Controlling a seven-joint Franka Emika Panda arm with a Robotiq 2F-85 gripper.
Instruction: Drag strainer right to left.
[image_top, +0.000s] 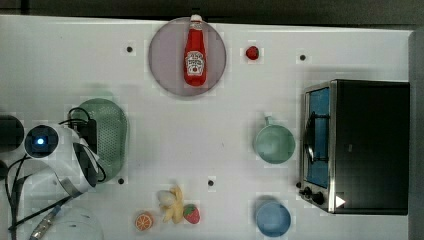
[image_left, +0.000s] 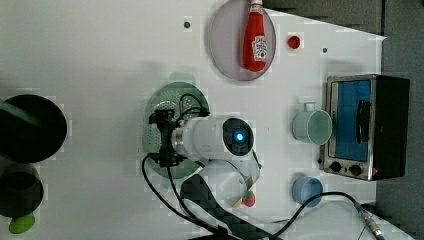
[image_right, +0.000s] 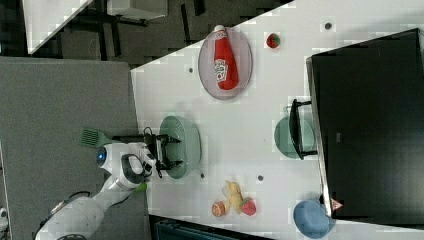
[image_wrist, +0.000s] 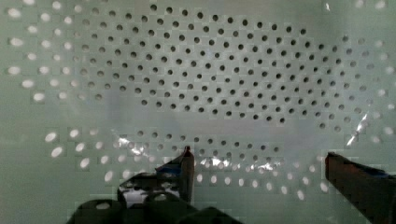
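Note:
The strainer (image_top: 114, 131) is a pale mint-green oblong colander with a dotted inside, lying near the top view's left edge of the white table. My gripper (image_wrist: 258, 156) hangs low over its inside, and the arm's white wrist (image_top: 60, 150) covers part of it. In the wrist view the perforated floor (image_wrist: 210, 84) spreads wide, with two dark fingertips (image_wrist: 186, 161) set far apart and nothing between them. The gripper is open. In the left view the black fingers (image_left: 162, 137) sit over the strainer (image_left: 172, 97). The right view shows the strainer (image_right: 189, 137) near the table's edge.
A ketchup bottle (image_top: 195, 52) lies on a grey plate (image_top: 162, 55) at the top view's upper middle. A round green cup (image_top: 274, 144), a blue bowl (image_top: 273, 218) and a toaster oven (image_top: 357, 145) stand on the top view's right. Toy fruit (image_top: 172, 207) lies at the lower middle.

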